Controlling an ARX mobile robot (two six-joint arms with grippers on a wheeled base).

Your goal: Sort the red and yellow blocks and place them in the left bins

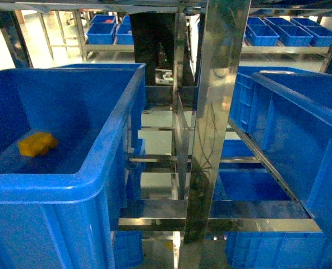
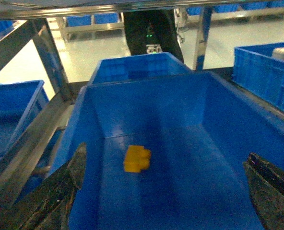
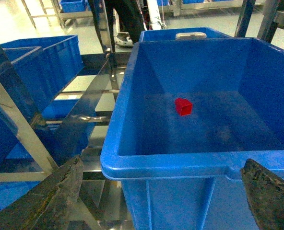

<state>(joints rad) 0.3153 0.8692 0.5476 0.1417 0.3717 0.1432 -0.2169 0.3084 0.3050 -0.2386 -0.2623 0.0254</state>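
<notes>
Head view: yellow block [image 1: 37, 143] lies on floor of left bin [image 1: 107, 162]; right wrist view: red block [image 3: 183, 106] sits in right crate [image 3: 132, 115]. Both grippers spread, empty. Right gripper [image 3: 161, 201] should descend centred over red

One yellow block [image 2: 136, 158] lies in one large blue bin [image 2: 199, 96]. One red block [image 3: 183, 106] lies in another large blue bin [image 3: 127, 96]. Two grippers show, each with two fingers.
</notes>
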